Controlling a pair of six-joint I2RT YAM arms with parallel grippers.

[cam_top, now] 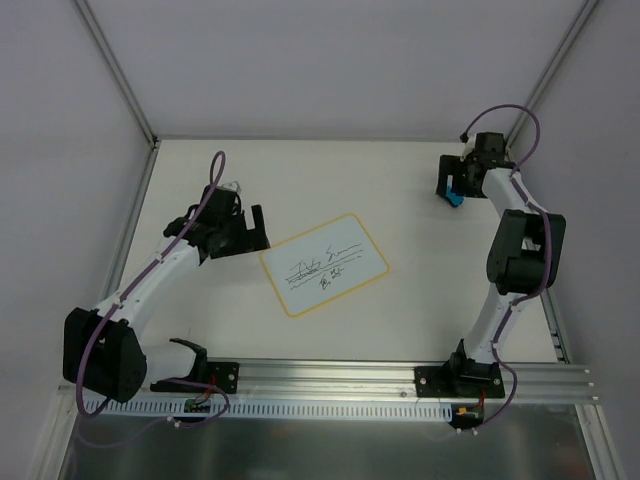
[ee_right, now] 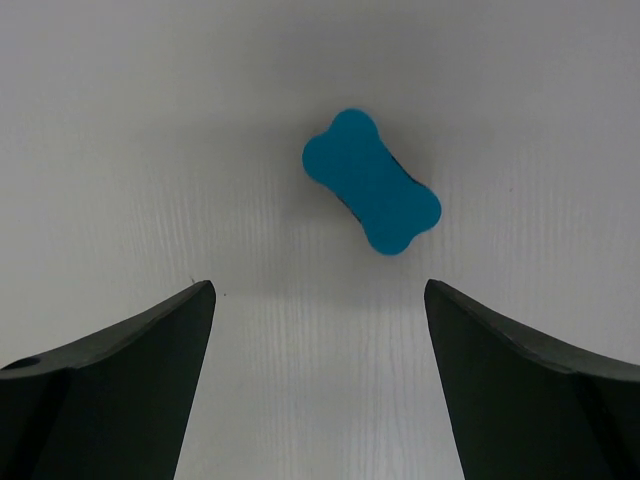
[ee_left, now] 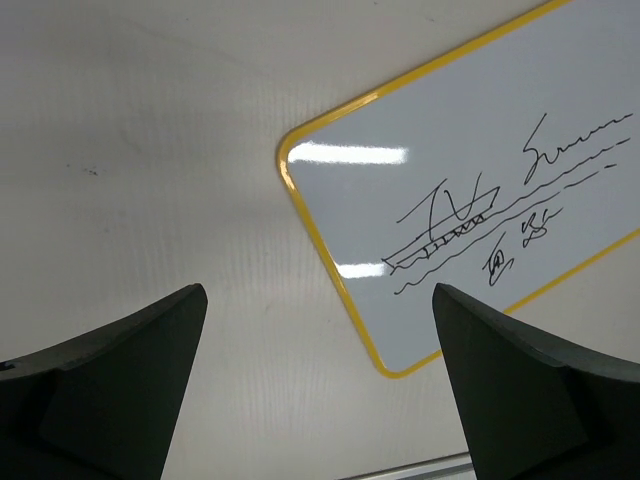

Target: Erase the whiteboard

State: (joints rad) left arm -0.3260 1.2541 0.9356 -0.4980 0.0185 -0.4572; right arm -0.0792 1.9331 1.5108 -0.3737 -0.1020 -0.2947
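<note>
The whiteboard [cam_top: 325, 263] lies flat on the worktop [cam_top: 350, 180], just ahead of the left hand [cam_top: 257, 230]. Its nearest rounded corner sits forward of the gap between that hand's 2 fingers, and the rest runs off toward the right finger. Black scribbles [ee_left: 500, 220] cover the middle of the board.

The left hand is spread wide and holds nothing. The right hand [ee_right: 318, 285] is also spread and empty, and hangs over the blue eraser [ee_right: 372, 195], which lies ahead of it, a little toward its right finger.

The board looks thin, stiff and light. Its face is glossy enough to mirror the lamps, so it is probably slick and may skate on the worktop under a rubbing stroke. Lying flush, it offers no edge to pinch. The better hold is likely a downward press on the yellow rim or the bare corner nearest the left hand, clear of the writing. The eraser's narrow waist looks like the natural place to grip it.
</note>
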